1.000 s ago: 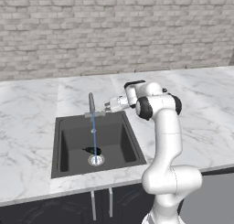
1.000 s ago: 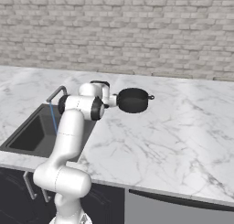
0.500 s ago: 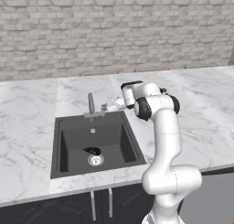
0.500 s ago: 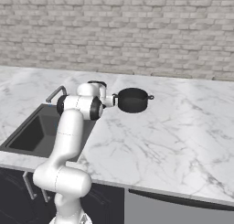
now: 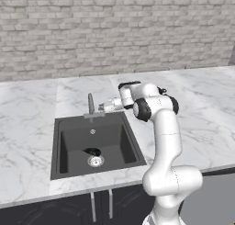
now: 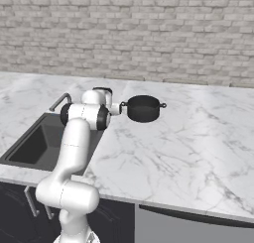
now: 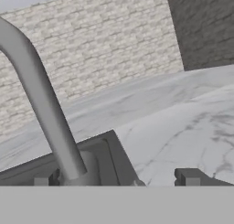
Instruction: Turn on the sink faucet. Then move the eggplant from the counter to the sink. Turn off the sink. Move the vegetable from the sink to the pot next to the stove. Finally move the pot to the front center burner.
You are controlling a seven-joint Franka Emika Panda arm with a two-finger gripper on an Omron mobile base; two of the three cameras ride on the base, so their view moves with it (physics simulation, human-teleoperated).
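The sink faucet (image 5: 91, 104) stands behind the dark sink (image 5: 62, 148), and no water runs from it. In the hand view its grey spout (image 7: 41, 104) rises close at the left. My gripper (image 5: 103, 107) is open just right of the faucet's base, level with it, and holds nothing; the fingertips (image 7: 188, 177) stand wide apart with the faucet's base by the left one. The eggplant (image 5: 93, 151) lies on the sink's floor beside the round drain (image 5: 95, 161). The counter (image 5: 27, 127) surrounds the sink. The stove is out of view.
A black two-handled pot (image 6: 144, 108) sits on the counter (image 6: 173, 152) right of the arm, near the brick wall (image 6: 149, 33). Cabinet doors with bar handles (image 5: 101, 205) are below the sink.
A second ago a stream of water ran from the faucet into the sink; it has stopped. The gripper has stayed open beside the faucet, shifting only slightly.
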